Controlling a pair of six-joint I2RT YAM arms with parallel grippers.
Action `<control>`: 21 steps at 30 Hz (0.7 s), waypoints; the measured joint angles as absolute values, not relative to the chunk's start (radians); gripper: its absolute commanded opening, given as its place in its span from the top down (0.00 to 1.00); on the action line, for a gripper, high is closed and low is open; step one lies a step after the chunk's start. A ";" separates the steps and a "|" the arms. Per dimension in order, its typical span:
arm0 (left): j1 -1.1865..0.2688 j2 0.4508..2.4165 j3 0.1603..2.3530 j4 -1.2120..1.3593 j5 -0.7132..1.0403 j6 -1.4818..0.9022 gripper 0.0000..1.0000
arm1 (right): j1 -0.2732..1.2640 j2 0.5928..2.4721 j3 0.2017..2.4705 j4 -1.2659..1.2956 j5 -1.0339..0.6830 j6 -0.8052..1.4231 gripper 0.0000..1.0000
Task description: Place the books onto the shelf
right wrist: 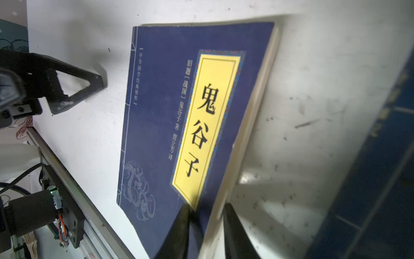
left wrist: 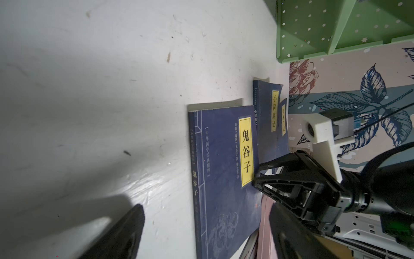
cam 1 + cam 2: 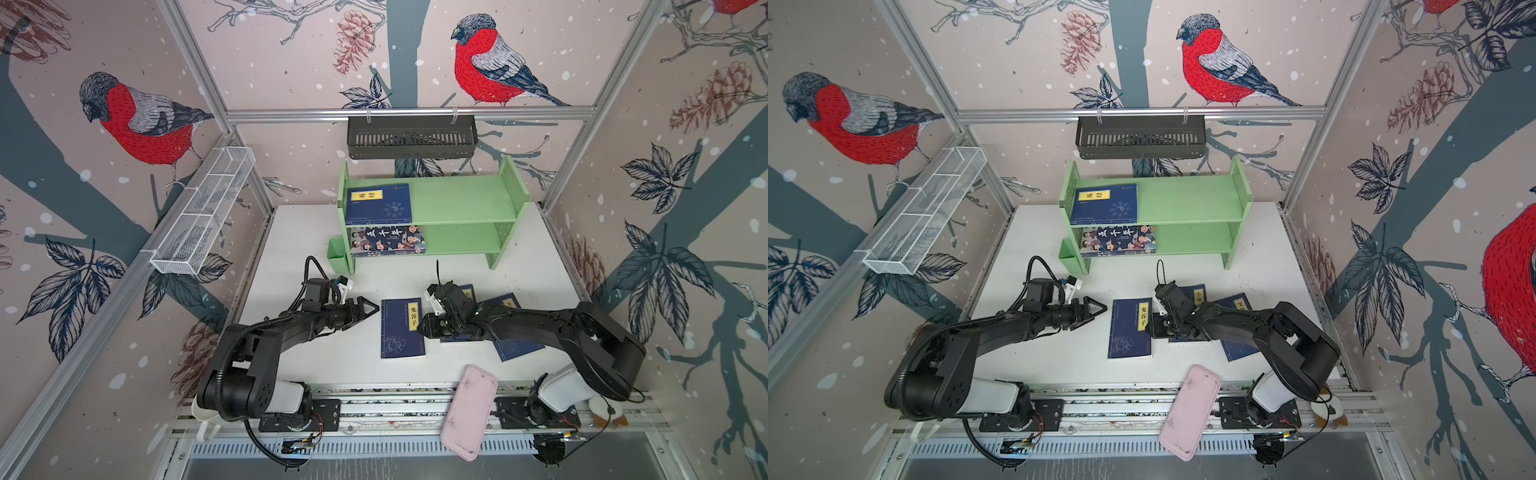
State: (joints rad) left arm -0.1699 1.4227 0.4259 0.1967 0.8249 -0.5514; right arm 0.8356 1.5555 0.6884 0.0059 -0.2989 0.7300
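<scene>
**1. Left gripper** (image 3: 372, 309): jaws spread wide and holding nothing. It points at the middle book's left edge from near by without touching it. You are moving it toward that edge now.

**2. Shelf** (image 3: 457, 199): stands at the back of the table. The shelved navy book (image 3: 379, 204) lies flat on the upper board and the cartoon-cover book (image 3: 387, 241) lies flat on the lower one, both at the left end. To their right you have bare board on both tiers.

**3. Middle book** (image 3: 401, 332): lies flat on the table between your two grippers. Its long axis runs from the robot toward the shelf, and its yellow label is along its right side.

**4. Right gripper** (image 3: 420, 327): sits at that book's right long edge, jaws part open, not yet closed on it. One finger (image 1: 182, 224) is over the cover and the other is beside the page side. This is your nearer arm, and the shelf lies straight beyond the book.

**5. Third navy book** (image 3: 468, 291) and **fourth navy book** (image 3: 519, 351): both lie on the table, partly under the right arm, not yet shelved.
</scene>
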 measured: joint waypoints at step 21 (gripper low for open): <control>-0.265 1.528 0.452 0.251 0.837 -0.465 0.34 | 0.783 1.611 0.628 0.193 -0.416 0.767 0.58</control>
